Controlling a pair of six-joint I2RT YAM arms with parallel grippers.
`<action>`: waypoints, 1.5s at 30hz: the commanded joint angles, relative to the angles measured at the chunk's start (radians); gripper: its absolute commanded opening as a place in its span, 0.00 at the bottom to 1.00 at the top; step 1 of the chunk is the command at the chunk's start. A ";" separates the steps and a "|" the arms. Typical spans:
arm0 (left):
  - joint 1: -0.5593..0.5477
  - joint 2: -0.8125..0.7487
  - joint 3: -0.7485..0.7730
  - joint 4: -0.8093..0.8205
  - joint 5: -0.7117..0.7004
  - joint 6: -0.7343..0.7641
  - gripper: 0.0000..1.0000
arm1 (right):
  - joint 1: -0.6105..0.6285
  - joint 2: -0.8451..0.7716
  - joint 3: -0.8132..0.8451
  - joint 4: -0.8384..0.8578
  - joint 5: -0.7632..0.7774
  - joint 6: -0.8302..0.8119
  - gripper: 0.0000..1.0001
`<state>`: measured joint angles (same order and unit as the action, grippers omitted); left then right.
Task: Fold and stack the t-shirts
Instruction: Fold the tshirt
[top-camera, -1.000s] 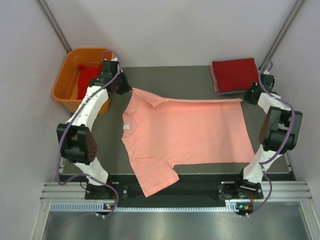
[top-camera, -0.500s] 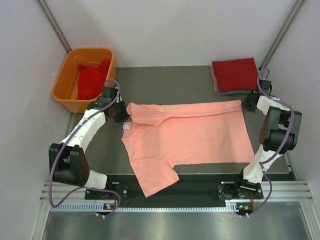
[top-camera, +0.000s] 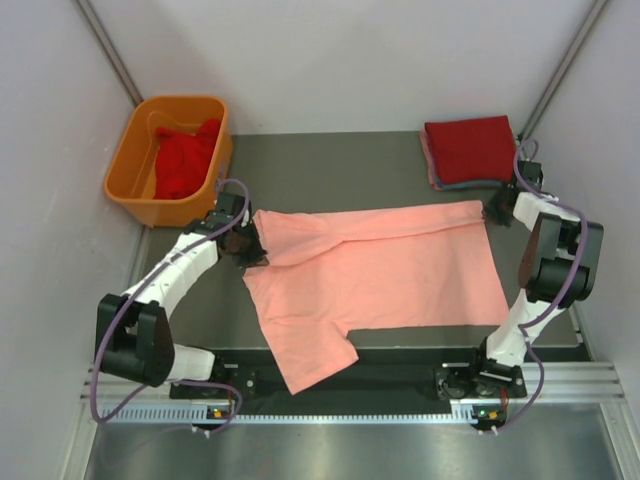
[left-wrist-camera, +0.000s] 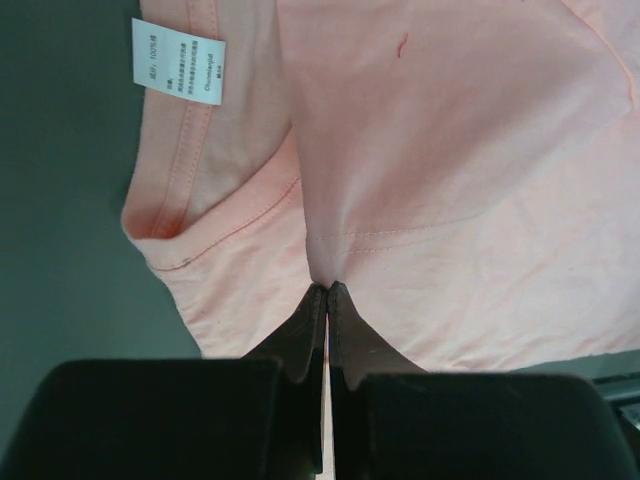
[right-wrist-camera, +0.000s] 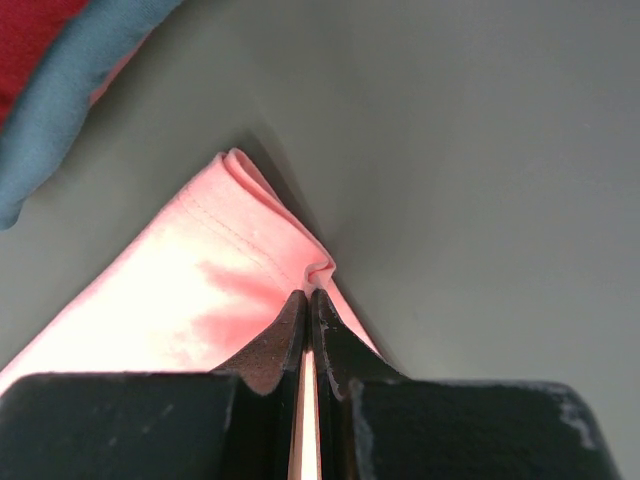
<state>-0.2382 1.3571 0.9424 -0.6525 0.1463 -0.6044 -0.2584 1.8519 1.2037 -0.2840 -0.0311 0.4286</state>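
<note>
Pulled nearer over the last second, the left fingers (left-wrist-camera: 327, 298) and right fingers (right-wrist-camera: 308, 300), each pinched shut on the far edge of the salmon-pink t-shirt (top-camera: 400, 275) stretched between them on the desk (top-camera: 330, 165), have laid that edge over, so the first lengthwise fold seems under way.

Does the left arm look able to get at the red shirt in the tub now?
Probably not yet: the left gripper is shut on the pink t-shirt, though the tub stands close.
</note>
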 joint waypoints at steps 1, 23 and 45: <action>-0.018 -0.023 0.004 -0.027 -0.097 -0.009 0.00 | -0.015 -0.045 0.011 -0.003 0.026 -0.013 0.00; -0.162 -0.073 -0.039 -0.056 -0.235 -0.120 0.00 | -0.015 -0.039 0.014 -0.040 0.022 -0.011 0.02; -0.078 0.336 0.505 0.025 -0.257 0.150 0.28 | 0.013 -0.120 0.011 -0.040 -0.061 0.025 0.26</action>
<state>-0.3424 1.6176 1.3571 -0.7464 -0.1719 -0.5137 -0.2554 1.7393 1.2045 -0.4290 -0.0170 0.4389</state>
